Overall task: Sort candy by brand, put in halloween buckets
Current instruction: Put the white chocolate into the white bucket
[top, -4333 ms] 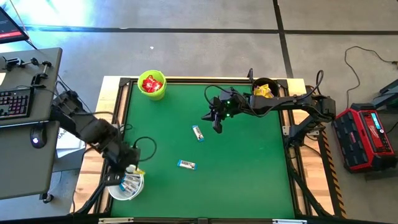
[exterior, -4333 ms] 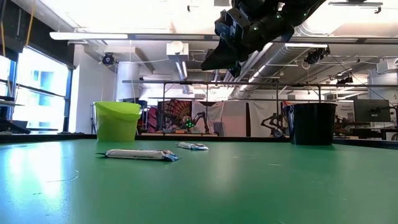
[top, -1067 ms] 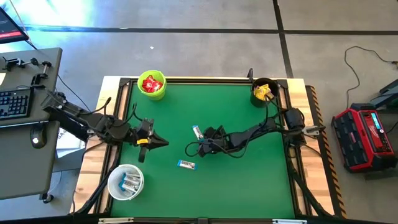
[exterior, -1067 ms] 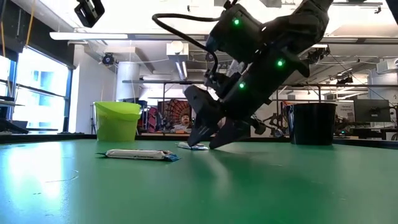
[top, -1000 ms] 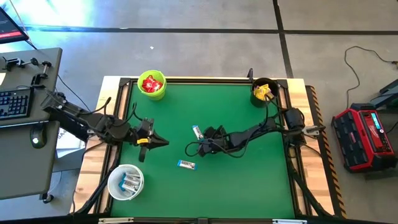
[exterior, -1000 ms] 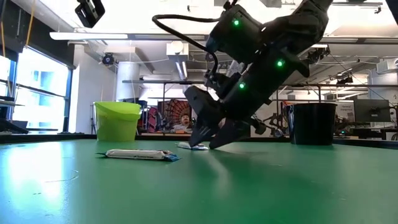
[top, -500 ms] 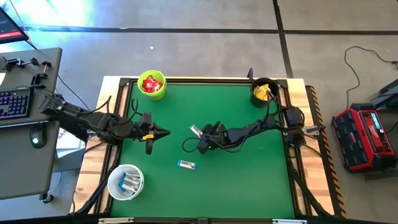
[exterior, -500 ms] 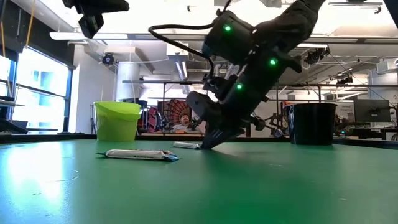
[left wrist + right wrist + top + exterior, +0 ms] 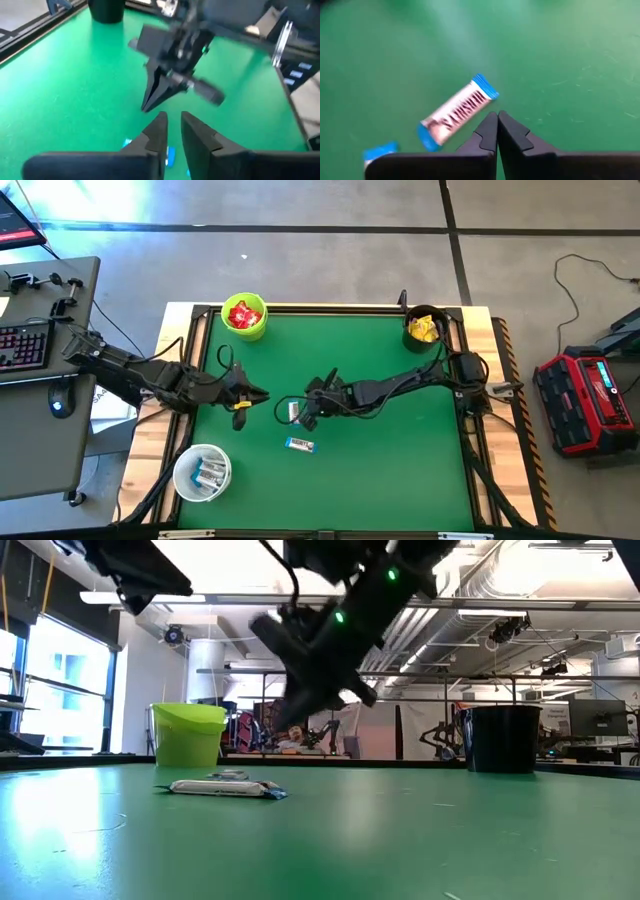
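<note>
Basically mid-pickup: right gripper [image 9: 497, 131] closed empty above two white-and-blue bars [image 9: 299, 444]; left gripper [image 9: 172, 131] slightly ajar, empty. Next: re-open, regrasp.

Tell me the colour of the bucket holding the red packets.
Lime green bucket, clearest in the high view.

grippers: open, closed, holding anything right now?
left gripper: slightly open, holding nothing, above the green table.
right gripper: shut, empty; a white-and-blue bar lies on the table past its tips.
</note>
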Action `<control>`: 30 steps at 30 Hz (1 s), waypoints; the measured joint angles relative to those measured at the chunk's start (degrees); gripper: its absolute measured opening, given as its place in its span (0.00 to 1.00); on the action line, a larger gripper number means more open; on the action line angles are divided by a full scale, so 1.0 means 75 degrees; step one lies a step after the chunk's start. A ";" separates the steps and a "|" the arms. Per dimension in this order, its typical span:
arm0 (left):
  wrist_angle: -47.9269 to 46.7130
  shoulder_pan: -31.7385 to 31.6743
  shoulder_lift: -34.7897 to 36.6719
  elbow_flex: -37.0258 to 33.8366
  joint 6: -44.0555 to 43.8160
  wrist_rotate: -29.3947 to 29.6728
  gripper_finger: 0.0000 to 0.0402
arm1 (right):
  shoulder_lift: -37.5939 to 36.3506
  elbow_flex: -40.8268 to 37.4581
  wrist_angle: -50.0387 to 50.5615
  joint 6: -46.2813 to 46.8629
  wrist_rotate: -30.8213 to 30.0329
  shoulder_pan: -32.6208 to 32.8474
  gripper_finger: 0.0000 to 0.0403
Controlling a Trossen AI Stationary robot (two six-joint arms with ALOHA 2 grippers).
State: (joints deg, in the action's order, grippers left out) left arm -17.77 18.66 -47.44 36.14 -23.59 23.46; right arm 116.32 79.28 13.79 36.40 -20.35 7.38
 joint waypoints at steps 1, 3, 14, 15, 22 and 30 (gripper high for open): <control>-0.0113 0.0002 0.0000 0.0002 0.0022 -0.0037 0.13 | -0.0007 0.0115 0.0057 0.0170 0.0000 0.0001 0.00; -0.0411 0.0002 0.0000 0.0003 -0.0027 -0.0088 0.16 | -0.0007 0.0275 0.0091 0.0540 0.0023 0.0047 0.00; -0.1960 0.0002 0.0065 0.0009 -0.1152 -0.0255 0.14 | 0.0157 0.0519 -0.0358 0.3100 0.0540 -0.0167 0.35; -0.2178 0.0002 0.0125 0.0006 -0.1276 -0.0256 0.12 | 0.0183 0.0612 -0.0121 0.3234 0.0551 -0.0193 0.38; -0.2474 0.0022 0.1018 0.0012 -0.1505 -0.0134 0.01 | 0.1086 0.2538 0.1823 0.3570 0.0905 -0.0316 0.45; -0.2469 0.0022 0.1740 0.0010 -0.1572 0.0205 0.01 | 0.2742 0.5064 0.4232 0.3704 0.1517 -0.0607 0.45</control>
State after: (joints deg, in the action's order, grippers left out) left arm -36.29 18.83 -34.39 36.21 -35.38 25.00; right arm 136.88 117.26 45.53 64.19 -8.97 2.82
